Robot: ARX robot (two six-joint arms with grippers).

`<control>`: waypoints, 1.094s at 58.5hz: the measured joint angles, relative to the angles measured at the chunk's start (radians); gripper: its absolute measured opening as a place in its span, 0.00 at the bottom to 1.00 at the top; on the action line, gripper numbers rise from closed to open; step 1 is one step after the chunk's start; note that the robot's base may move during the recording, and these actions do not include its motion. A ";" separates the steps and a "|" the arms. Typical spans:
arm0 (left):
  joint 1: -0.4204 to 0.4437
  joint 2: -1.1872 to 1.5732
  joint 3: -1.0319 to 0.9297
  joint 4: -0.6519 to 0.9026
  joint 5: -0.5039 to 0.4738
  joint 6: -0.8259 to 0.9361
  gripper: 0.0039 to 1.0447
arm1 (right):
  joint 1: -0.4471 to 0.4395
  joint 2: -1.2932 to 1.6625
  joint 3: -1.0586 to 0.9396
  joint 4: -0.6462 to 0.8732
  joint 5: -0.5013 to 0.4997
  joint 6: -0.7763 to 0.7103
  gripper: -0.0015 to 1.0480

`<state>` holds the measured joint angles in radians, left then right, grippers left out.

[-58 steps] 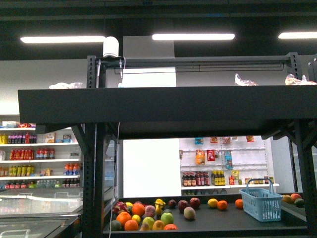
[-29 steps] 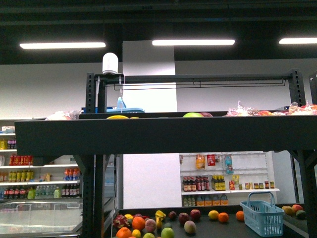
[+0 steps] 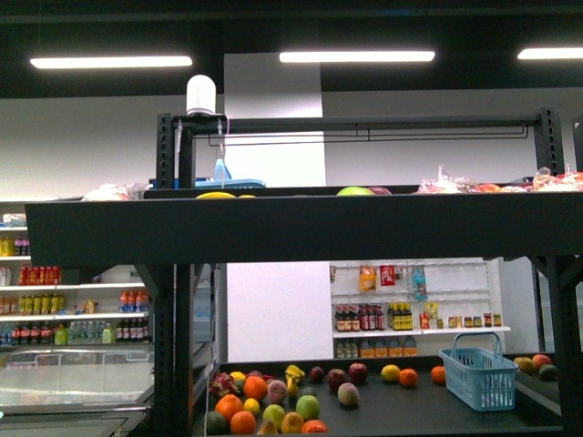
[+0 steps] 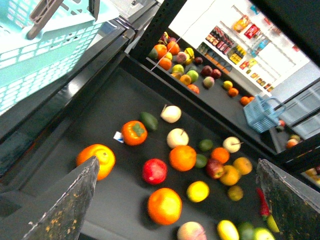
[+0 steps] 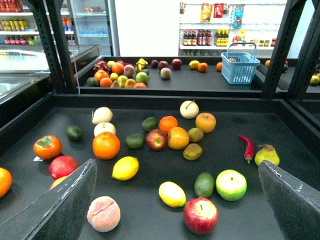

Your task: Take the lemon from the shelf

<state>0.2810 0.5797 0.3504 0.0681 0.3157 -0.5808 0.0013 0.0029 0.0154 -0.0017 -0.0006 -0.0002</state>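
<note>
While I'm holding both sets of jaws spread wide with nothing in them, the lemon [image 5: 125, 168] is lying on the black deck of the shelf [image 5: 280, 135], just beyond the peach [image 5: 103, 213] on the side away from my right wrist.

The right gripper [image 5: 176, 164] is pointing down across the deck. The lemon is sitting inside its gap but off-centre, nearer the finger [image 5: 65, 205] that is covering the deck beside the peach. Its long axis is running roughly along the line from one finger to the other, with the nubbed end tipping toward the peach. As I'm judging it, a straight close would be squeezing it end to end, so the wrist is needing a turn to take it across its short width.

The left gripper [image 4: 177, 161] is looking down from higher and steeper. The lemon is showing smaller there, so I'm reading the right arm as the nearer one.

One trap: a longer yellow fruit [image 5: 172, 193] is lying near the peach too, about level with it. I'm taking the nubbed one as the target, though that is a judgement.

In the front view the deck is lying below the frame, so I can't tell the lemon there.
</note>
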 joint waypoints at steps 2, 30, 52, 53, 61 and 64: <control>0.039 0.066 0.047 0.010 0.042 -0.042 0.93 | 0.000 0.000 0.000 0.000 0.000 0.000 0.93; 0.279 1.000 0.816 0.031 0.183 -0.372 0.93 | 0.000 0.000 0.000 0.000 0.000 0.000 0.93; 0.265 1.259 1.058 0.070 0.155 -0.506 0.93 | 0.000 0.000 0.000 0.000 0.000 0.000 0.93; 0.264 1.263 1.063 0.070 0.155 -0.507 0.93 | 0.000 0.000 0.000 0.000 0.000 0.000 0.93; 0.257 1.320 1.124 0.074 0.134 -0.521 0.93 | 0.000 0.000 0.000 0.000 0.000 0.000 0.93; 0.256 1.337 1.144 0.072 0.127 -0.520 0.93 | 0.000 0.000 0.000 0.000 0.000 0.000 0.93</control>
<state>0.5365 1.9167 1.4940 0.1402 0.4423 -1.1011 0.0013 0.0029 0.0154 -0.0017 -0.0010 -0.0002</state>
